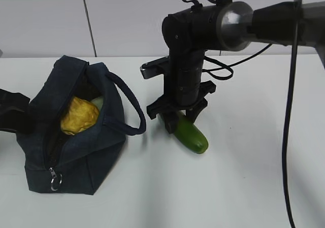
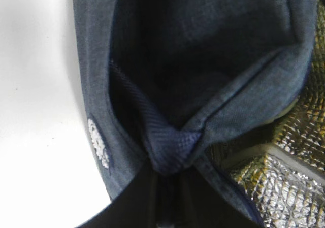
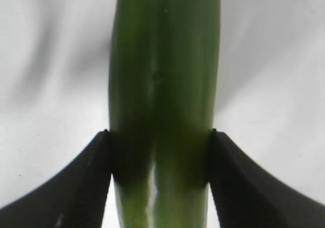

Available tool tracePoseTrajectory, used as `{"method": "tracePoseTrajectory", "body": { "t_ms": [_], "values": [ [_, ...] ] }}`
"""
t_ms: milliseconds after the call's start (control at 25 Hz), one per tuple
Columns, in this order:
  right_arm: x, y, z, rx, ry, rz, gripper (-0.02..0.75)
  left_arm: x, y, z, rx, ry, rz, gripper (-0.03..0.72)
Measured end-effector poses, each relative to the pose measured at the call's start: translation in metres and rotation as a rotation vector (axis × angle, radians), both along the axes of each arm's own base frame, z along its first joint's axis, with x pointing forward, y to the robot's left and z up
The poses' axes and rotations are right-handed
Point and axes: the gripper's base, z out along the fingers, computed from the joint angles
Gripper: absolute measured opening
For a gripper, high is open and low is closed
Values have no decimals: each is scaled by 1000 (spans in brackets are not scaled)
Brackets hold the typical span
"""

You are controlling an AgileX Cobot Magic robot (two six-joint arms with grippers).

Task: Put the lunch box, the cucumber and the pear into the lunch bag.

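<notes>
The navy lunch bag (image 1: 76,152) lies open at the left of the table. The yellow pear (image 1: 78,117) sits in its mouth, with a pale green sliver of the lunch box (image 1: 98,102) behind it. My left gripper (image 1: 20,114) is shut on the bag's left edge; the left wrist view shows the bag fabric (image 2: 203,45) pinched at my left gripper (image 2: 170,174). My right gripper (image 1: 177,117) points down, shut on the upper end of the dark green cucumber (image 1: 192,135). In the right wrist view the cucumber (image 3: 165,75) fills my right gripper (image 3: 160,136), both fingers touching it.
The bag's loop handle (image 1: 133,111) hangs toward the cucumber. The silver ring pull (image 1: 55,178) is at the bag's near end. Silver foil lining (image 2: 299,152) shows inside the bag. The white table (image 1: 244,187) extends to the right and front.
</notes>
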Motion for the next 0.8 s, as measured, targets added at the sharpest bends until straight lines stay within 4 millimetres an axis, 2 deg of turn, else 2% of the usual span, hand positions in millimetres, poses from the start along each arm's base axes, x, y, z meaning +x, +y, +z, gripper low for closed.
{"method": "tracePoseTrajectory", "body": {
  "t_ms": [400, 600, 720, 800],
  "values": [
    [15, -2, 37, -61, -92, 24, 416, 0, 0, 0, 0, -1, 0, 1],
    [22, 2, 61, -26, -167, 20, 416, 0, 0, 0, 0, -1, 0, 1],
    [24, 3, 79, -2, -213, 16, 416, 0, 0, 0, 0, -1, 0, 1],
    [22, 3, 100, 35, -258, 12, 416, 0, 0, 0, 0, -1, 0, 1]
  ]
}}
